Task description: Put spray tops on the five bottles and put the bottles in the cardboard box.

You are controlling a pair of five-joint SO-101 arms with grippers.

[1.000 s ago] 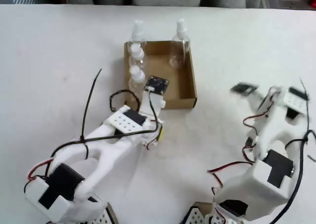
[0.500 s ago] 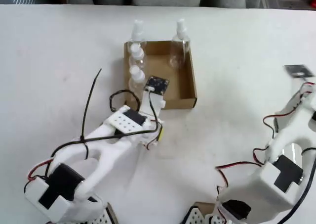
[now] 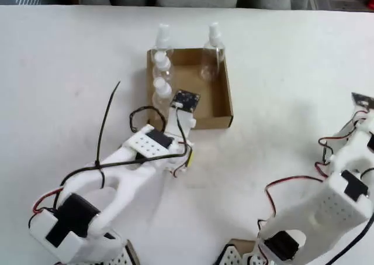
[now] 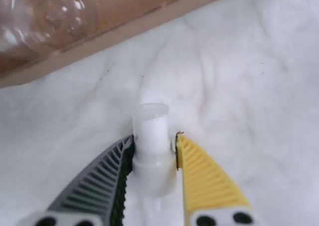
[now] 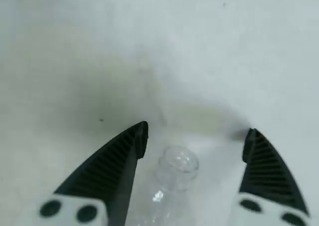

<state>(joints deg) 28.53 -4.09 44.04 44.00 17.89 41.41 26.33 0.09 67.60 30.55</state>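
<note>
Table (image 3: 70, 60) carries the cardboard box (image 3: 225, 101) near centre. Left arm (image 3: 117, 177) ends at the box's near wall. Right arm (image 3: 327, 212) is at the table's right edge, well apart from the box. Four capped bottles (image 3: 162, 90) are in the box, three along one wall, one opposite. Right claw (image 5: 197, 131) is apart, straddling the neck of an uncapped bottle (image 5: 175, 168). Left claw (image 4: 153, 138) is clamped on a spray top (image 4: 150, 123), just outside the box wall.

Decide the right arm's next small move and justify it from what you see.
Probably close the right gripper on the uncapped bottle: its open fingers straddle the neck, while the left gripper holds a spray top ready to fit.
</note>
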